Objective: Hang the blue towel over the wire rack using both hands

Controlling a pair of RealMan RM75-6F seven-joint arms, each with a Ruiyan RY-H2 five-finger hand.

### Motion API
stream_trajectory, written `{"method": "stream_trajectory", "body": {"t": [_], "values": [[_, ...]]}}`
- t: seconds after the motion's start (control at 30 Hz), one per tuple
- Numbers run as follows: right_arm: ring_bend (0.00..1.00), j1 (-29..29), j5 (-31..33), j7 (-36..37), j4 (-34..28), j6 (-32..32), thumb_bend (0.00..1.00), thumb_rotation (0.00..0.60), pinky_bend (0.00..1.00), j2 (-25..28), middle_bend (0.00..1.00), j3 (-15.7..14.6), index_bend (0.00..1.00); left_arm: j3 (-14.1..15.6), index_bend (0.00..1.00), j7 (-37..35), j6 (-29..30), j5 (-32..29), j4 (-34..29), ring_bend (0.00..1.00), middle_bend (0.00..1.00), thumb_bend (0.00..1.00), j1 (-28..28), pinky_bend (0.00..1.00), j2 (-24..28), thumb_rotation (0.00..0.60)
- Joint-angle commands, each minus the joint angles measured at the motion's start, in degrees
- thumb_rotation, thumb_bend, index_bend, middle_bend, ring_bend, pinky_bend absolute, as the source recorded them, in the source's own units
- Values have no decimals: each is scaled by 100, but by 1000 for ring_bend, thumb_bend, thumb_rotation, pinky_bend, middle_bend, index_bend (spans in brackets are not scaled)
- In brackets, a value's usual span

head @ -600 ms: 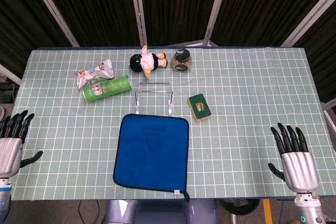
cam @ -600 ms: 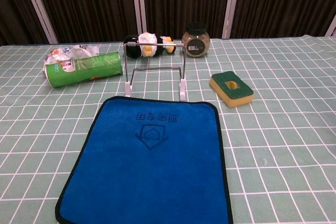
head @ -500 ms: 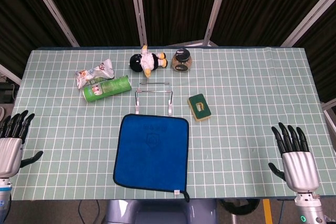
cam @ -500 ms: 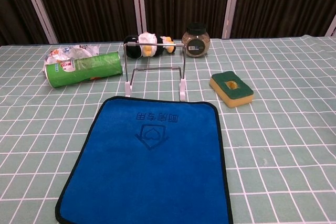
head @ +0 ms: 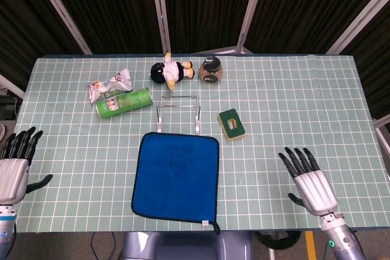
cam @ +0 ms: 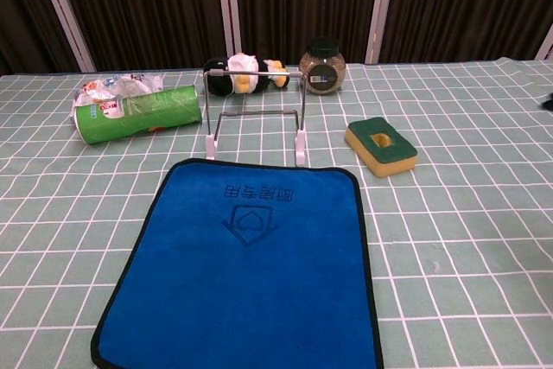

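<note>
We see our left hand (head: pixel 13 172) at the tabletop's (head: pixel 292 108) left edge, fingers spread, holding nothing. The flat blue square towel (head: pixel 177 176) lies just before the thin wire rack (head: pixel 177 112). Our right hand (head: pixel 312 185) hovers, fingers wide, empty.

Silver-backed right hand (head: pixel 312 184), black fingers (head: pixel 297 159)

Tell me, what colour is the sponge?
The sponge is green on top and yellow underneath; the chest view shows it best.
</note>
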Motion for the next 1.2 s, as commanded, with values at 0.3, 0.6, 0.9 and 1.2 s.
{"method": "stream_trajectory", "body": {"t": [0.3, 0.6, 0.9, 1.2], "values": [[0, 2068, -1350, 1629, 2035, -1226, 0, 600, 0, -1475, 0, -38, 0, -77, 0, 174, -75, -234, -5, 0, 0, 3, -39, 0, -45, 600], [0, 2525, -1359, 1546, 2756, -1354, 0, 600, 0, -2070, 0, -97, 0, -103, 0, 190, -126, -367, 69, 0, 0, 2, -58, 0, -76, 600], [0, 2655, -1202, 1527, 3060, -1209, 0, 600, 0, -2348, 0, -150, 0, -95, 0, 212, -180, -385, 87, 0, 0, 2, -95, 0, -105, 600], [0, 2784, -1062, 1341, 3263, -1269, 0, 600, 0, -2528, 0, -198, 0, -92, 0, 289, -225, -409, 84, 0, 0, 1, -134, 0, -145, 600]]}}
